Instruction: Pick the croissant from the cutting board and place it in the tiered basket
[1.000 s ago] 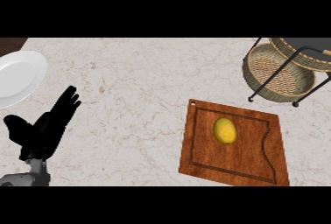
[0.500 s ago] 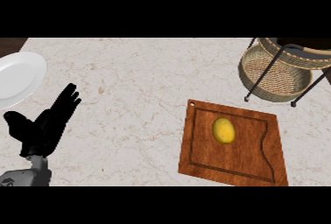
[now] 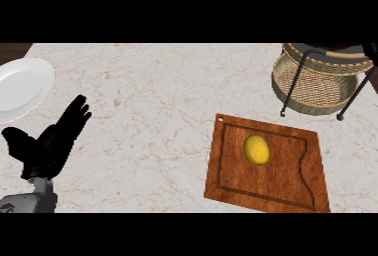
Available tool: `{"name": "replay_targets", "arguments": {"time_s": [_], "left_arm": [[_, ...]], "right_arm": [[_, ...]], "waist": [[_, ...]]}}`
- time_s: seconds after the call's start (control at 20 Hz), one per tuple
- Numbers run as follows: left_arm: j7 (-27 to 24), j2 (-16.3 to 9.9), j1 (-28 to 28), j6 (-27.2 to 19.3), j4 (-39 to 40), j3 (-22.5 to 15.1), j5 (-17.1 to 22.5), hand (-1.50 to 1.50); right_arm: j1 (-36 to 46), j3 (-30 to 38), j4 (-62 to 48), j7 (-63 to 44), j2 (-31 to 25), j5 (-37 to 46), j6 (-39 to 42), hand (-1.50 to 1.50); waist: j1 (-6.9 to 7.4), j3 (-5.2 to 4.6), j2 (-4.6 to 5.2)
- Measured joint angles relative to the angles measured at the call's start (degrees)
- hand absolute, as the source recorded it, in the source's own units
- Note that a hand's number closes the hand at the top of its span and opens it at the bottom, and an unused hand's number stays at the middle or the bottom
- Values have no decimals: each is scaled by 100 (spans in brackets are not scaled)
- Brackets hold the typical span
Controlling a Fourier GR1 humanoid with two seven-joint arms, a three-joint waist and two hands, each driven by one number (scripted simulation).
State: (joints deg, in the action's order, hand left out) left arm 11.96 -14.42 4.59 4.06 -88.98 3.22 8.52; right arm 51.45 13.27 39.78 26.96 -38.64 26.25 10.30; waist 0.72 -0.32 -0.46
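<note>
Croissant point(image 3: 256, 149) lying near the middle of the board point(image 3: 284, 187), a yellow oval inside the routed groove, touched by nothing. Board set aslant on the counter point(image 3: 162, 90), lower right. Basket point(image 3: 317, 82) above the board at the upper right, wicker in a black wire frame, apart from it. Plate point(image 3: 22, 87) at the left edge. Left hand point(image 3: 46, 147) below the plate, fingers straight and spread, holding nothing.

Croissant point(image 3: 256, 149) on cutting board point(image 3: 288, 182)
</note>
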Motion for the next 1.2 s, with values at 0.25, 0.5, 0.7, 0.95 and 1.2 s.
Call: {"name": "replay_targets", "arguments": {"time_s": [0.25,0.5,0.7,0.95,1.2], "left_arm": [[-18,78,18,-21,40,-28,-100,0],[-15,147,-81,-35,-59,-39,-143,0],[-44,172,-8,-15,28,-57,-184,0],[29,143,-25,13,-53,-15,-160,0],[56,167,5,-6,-84,2,-165,0]], "right_arm": [[245,0,-300,148,114,98,-170,-150],[410,88,-471,134,259,51,-236,-150],[706,361,-777,-126,355,-252,-28,-150],[852,923,-1189,-375,299,-856,321,-150],[1030,1604,-1611,-688,25,-1546,645,-150]], "waist": [[-15,-10,-14],[-17,-13,-20],[15,3,21],[14,36,44],[29,37,71]]}}
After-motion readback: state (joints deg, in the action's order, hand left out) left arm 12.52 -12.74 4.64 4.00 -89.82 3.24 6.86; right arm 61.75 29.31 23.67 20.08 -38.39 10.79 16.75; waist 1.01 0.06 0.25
